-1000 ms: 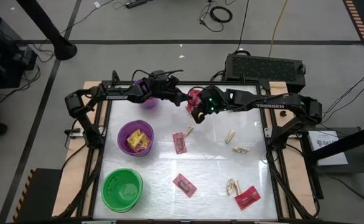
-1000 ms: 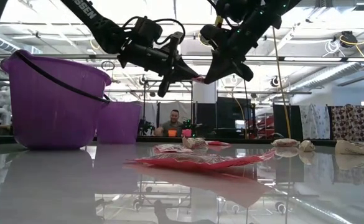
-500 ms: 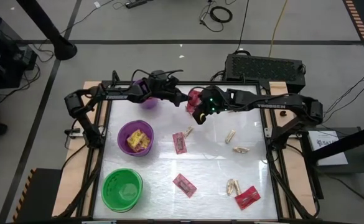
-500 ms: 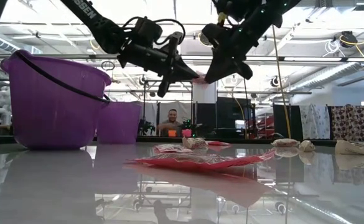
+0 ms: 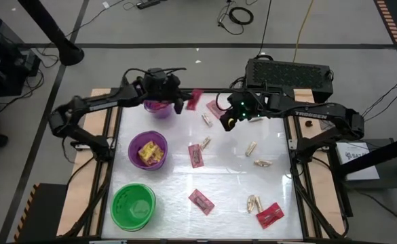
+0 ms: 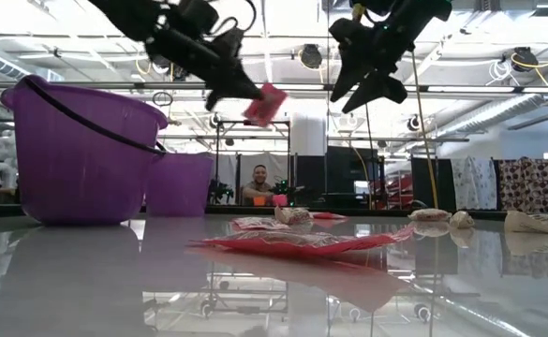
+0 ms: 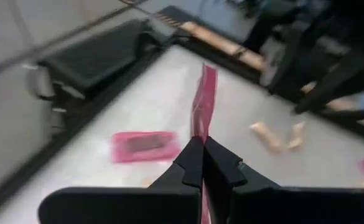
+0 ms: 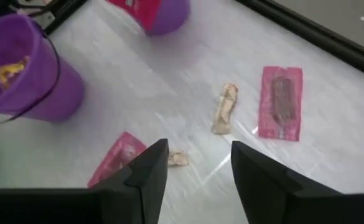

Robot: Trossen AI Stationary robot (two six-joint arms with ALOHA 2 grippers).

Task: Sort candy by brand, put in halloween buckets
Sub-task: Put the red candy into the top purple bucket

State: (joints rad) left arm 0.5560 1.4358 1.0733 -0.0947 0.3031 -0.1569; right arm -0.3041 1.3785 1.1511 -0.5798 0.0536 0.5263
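My left gripper (image 5: 180,103) is in the air at the far side, just right of the small purple bucket (image 5: 159,108), shut on a flat pink packet (image 5: 194,98). My right gripper (image 5: 226,123) hangs open to the packet's right, nothing between its fingers (image 8: 197,168). Below and between the two, another pink packet (image 5: 216,108) and a tan piece (image 5: 206,120) lie flat on the table. The wider purple bucket (image 5: 148,150) holds yellow packets. The green bucket (image 5: 133,206) stands at the near left. My left gripper pinches one end of the pink packet (image 7: 201,132) between its two fingers. The fingers slant down from the table's left. The packet stands on edge, sticks out beyond the fingertips (image 6: 264,105) and is clear of the table and the buckets.
More candy lies on the white table: pink packets (image 5: 196,156) (image 5: 201,201), a red one (image 5: 269,215), and tan pieces (image 5: 252,148) (image 5: 262,163) (image 5: 254,202). A black box (image 5: 290,71) sits beyond the far edge. A person shows in the room behind the table (image 6: 259,178).
Both grippers were together on a pink packet. My right gripper has opened, let go and drawn back up toward the table's right. My left gripper has risen and swung left toward the small purple bucket, rolling its wrist, and has carried the packet along.
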